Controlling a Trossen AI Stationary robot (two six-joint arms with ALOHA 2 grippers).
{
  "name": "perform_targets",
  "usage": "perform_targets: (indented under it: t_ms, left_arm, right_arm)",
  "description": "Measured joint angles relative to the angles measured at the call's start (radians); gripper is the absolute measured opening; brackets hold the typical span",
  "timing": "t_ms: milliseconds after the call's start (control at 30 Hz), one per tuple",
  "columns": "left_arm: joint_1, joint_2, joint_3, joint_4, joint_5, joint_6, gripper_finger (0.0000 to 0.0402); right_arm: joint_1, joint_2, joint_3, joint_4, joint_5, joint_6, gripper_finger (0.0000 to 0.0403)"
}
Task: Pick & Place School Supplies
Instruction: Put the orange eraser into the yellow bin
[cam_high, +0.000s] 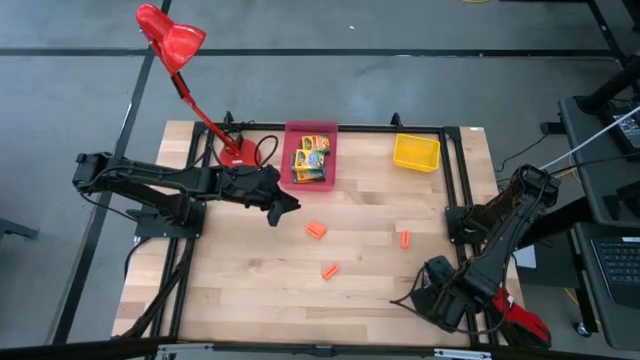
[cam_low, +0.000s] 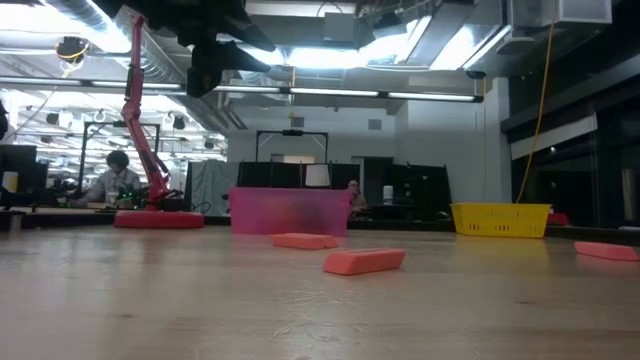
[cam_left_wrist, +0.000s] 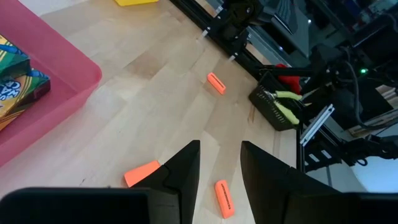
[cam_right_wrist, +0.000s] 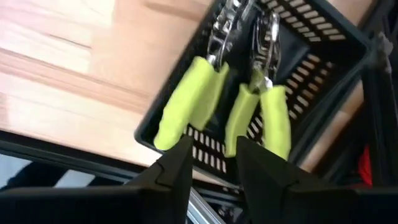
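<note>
Two pliers with lime-green handles lie in a black slotted bin at the table's near right corner. Their handles rest inside the bin. My right gripper hangs over them, pointing down and open, its fingertips just short of the handle ends. My left gripper waits open above the table by the pink bin, which holds crayon boxes. Three orange pieces lie flat on the wood.
A yellow bin stands at the far right. The red desk lamp has its base at the far left, beside the pink bin. A black frame rail runs around the tabletop. Bare wood lies between the orange pieces and the near edge.
</note>
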Motion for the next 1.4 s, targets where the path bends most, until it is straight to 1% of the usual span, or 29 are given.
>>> perform_targets:
  t_ms: [200,300,433,567,700,767,833,967,1033,1167,1233,1333,1400]
  left_arm:
    - [0.000,0.000,0.000,-0.003,-0.018,0.006,0.0111]
    - [0.000,0.000,0.000,-0.047,-0.043,0.002,0.0111]
    - [0.001,-0.023,0.000,-0.157,-0.144,-0.034,0.0111]
    - [0.001,-0.064,0.000,-0.261,-0.238,-0.066,0.0111]
    - [0.001,-0.103,0.000,-0.350,-0.314,-0.103,0.0111]
    - [0.001,-0.124,0.000,-0.391,-0.344,-0.113,0.0111]
    - [0.001,-0.136,0.000,-0.393,-0.364,-0.116,0.0111]
    - [0.001,-0.157,0.000,-0.394,-0.373,-0.095,0.0111]
    - [0.001,-0.162,0.000,-0.394,-0.377,-0.080,0.0111]
    - [0.001,-0.181,0.000,-0.391,-0.377,-0.043,0.0111]
    - [0.001,-0.195,0.000,-0.380,-0.377,-0.009,0.0111]
    - [0.001,-0.218,0.000,-0.344,-0.366,0.064,0.0111]
    - [0.001,-0.233,0.000,-0.327,-0.347,0.113,0.0111]
  right_arm:
    - [-0.025,0.000,0.000,0.023,0.089,0.001,0.0098]
    - [-0.037,0.000,0.000,0.046,0.129,-0.003,0.0092]
    - [-0.055,0.000,0.011,0.065,0.189,-0.015,0.0092]
    - [-0.075,-0.001,0.041,0.067,0.272,-0.036,0.0095]
    - [-0.110,-0.004,0.087,0.065,0.386,-0.061,0.0095]
    - [-0.126,-0.015,0.114,0.055,0.468,-0.064,0.0095]
    - [-0.142,-0.029,0.148,0.041,0.565,-0.088,0.0096]
    - [-0.173,-0.041,0.235,-0.017,0.778,-0.210,0.0092]
    - [-0.190,-0.043,0.288,-0.035,0.869,-0.321,0.0089]
    - [-0.222,-0.043,0.390,-0.034,1.013,-0.590,0.0083]
    - [-0.234,-0.043,0.445,-0.035,1.089,-0.698,0.0081]
    - [-0.252,-0.043,0.537,-0.064,1.164,-0.838,0.0079]
    - [-0.266,-0.043,0.597,-0.082,1.195,-0.923,0.0079]
